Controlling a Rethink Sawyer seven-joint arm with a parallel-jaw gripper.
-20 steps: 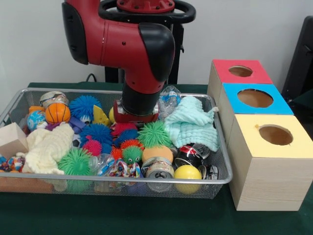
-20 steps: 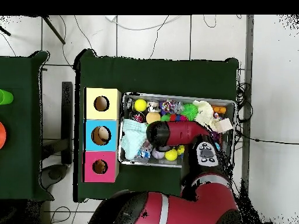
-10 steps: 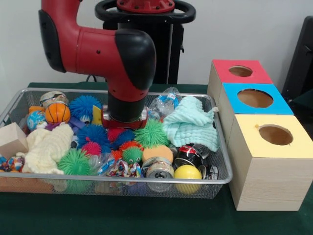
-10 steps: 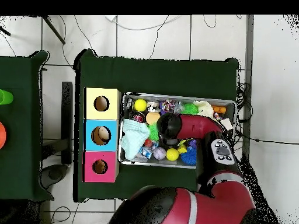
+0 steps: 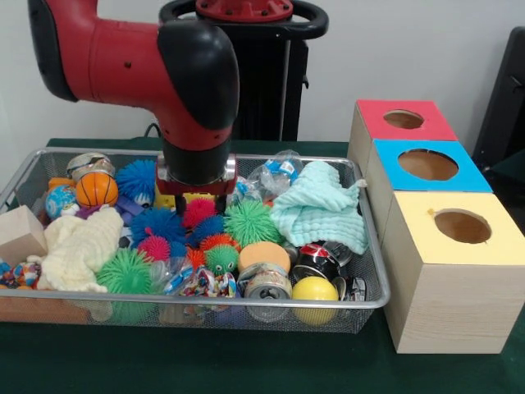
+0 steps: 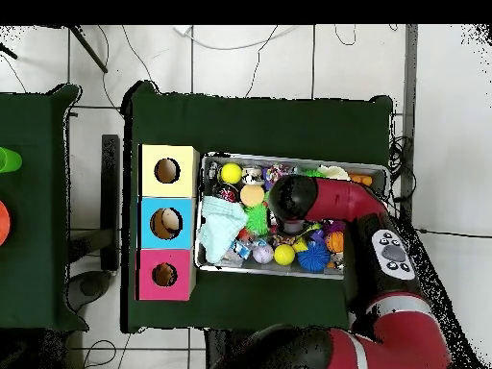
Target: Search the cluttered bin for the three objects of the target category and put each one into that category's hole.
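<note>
Your gripper (image 5: 198, 202) hangs low over the wire bin (image 5: 371, 300), its fingers (image 5: 180, 203) spread and empty, just above a pink spiky ball (image 5: 199, 211). The three boxes with holes (image 5: 428, 165) stand beside the bin.

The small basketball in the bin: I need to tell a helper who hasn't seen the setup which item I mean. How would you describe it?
Start at the wire mesh bin on the green table, front view, and go to its far left corner. There, beside a blue spiky ball and above a cream cloth, sits the small basketball. It alone is smooth orange with black seam lines.
</note>
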